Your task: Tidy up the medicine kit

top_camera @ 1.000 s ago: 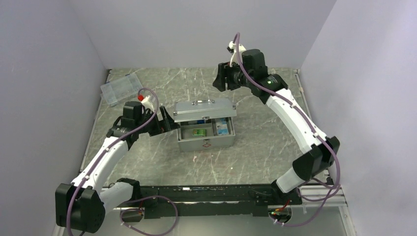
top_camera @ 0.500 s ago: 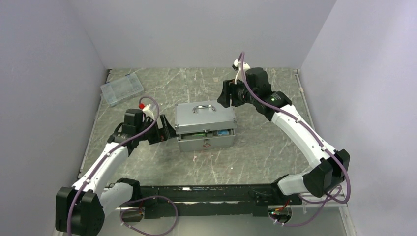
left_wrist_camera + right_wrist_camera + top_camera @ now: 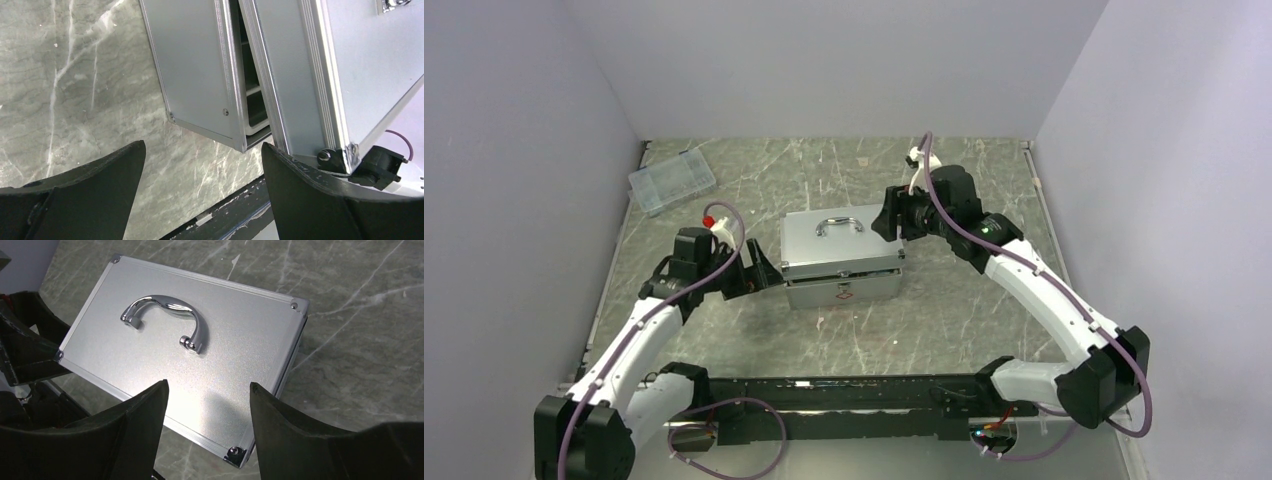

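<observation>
The silver-grey medicine kit (image 3: 816, 250) stands mid-table with its lid almost down, a narrow gap left along the front above the red-white diamond label (image 3: 845, 294). My left gripper (image 3: 762, 268) is open beside the case's left end. In the left wrist view the body (image 3: 195, 75) and the lid (image 3: 300, 75) stand slightly apart, with the open left gripper (image 3: 202, 165) just short of them. My right gripper (image 3: 890, 214) hovers open over the lid's right rear part. In the right wrist view the lid (image 3: 220, 355) and its curved handle (image 3: 165, 315) lie below the right gripper (image 3: 207, 390).
A clear plastic compartment box (image 3: 671, 180) lies at the back left near the wall. Grey walls close in the table on three sides. The dark rail (image 3: 844, 400) with the arm bases runs along the near edge.
The lid has swung down from about half open to nearly shut, hiding the contents. My right arm has come forward and down along with it. The left gripper has stayed by the case's left end.
</observation>
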`<state>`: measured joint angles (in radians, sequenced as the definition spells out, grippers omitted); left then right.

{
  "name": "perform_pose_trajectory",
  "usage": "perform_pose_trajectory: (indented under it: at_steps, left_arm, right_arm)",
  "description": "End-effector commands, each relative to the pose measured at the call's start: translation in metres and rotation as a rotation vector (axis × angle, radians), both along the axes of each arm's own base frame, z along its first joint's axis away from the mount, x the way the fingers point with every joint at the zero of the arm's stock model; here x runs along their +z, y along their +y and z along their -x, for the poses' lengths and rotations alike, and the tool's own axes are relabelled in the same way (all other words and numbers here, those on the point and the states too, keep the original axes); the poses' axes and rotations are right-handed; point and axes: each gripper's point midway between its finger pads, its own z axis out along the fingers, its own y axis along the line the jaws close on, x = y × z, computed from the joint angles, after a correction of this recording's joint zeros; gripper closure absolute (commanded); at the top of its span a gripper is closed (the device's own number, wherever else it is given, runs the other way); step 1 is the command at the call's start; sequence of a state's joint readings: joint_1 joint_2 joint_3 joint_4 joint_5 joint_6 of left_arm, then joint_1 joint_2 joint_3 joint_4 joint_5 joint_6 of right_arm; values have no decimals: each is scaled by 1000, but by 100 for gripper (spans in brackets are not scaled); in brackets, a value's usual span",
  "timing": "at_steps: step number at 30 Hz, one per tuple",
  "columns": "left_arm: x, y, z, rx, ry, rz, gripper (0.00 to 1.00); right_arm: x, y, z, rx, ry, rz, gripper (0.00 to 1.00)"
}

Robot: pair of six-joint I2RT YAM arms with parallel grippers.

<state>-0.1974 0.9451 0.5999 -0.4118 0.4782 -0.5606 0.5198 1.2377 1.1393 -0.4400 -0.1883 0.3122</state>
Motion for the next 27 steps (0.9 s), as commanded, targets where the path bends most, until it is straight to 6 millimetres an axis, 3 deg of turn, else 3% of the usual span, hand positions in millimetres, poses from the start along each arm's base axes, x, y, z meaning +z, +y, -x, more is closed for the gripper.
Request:
perform_pose_trajectory:
  at_steps: [1,16,27]
  left_arm:
    - [17,0,-1,-9,-68,6,7]
    - [31,13,12,22,-115,-50,7]
    - [87,1,2,-45,-258,9,5]
  right_arm:
    - [17,-5,1,-42,-61,-43,36]
    - [18,-15,27,-54,-51,-102,34]
    - [-11,-10,71,58,24,-176,34]
